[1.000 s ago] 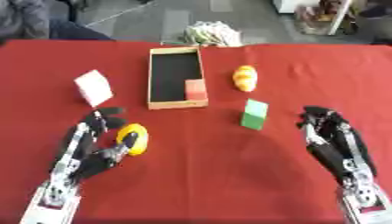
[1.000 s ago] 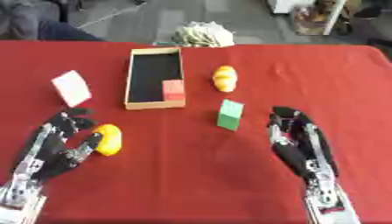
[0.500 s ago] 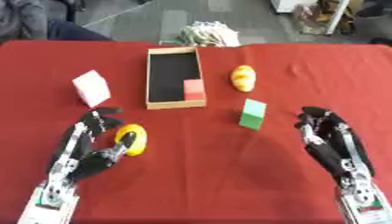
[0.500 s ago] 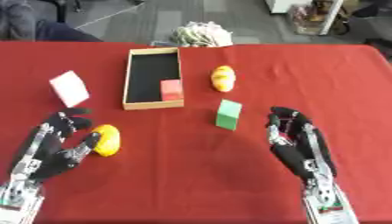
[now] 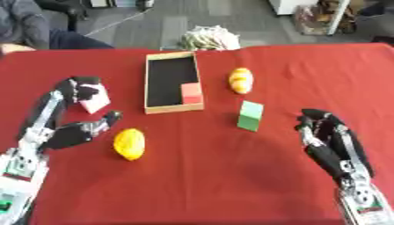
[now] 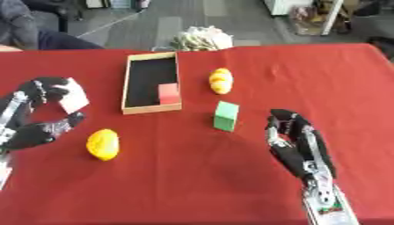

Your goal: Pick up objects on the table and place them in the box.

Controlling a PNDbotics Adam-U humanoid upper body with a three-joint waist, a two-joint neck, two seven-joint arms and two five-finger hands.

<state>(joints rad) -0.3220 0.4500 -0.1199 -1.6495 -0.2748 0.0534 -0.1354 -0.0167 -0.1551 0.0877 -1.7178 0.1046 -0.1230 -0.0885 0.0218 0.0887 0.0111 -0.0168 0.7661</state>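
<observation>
Red surface [image 5: 200, 176]: left hand [image 5: 65, 125] fingers apart, tips above white block [image 5: 93, 98] near left edge; yellow fruit [image 5: 129, 143] beside. Right hand [image 5: 332, 143] fingers relaxed, apart.

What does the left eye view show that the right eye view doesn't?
Only the left eye view shows the whole left hand with part of its forearm. Only the right eye view shows more red table beyond the right hand. Both show the box, green block, white block, near yellow thing and far yellow thing.
</observation>
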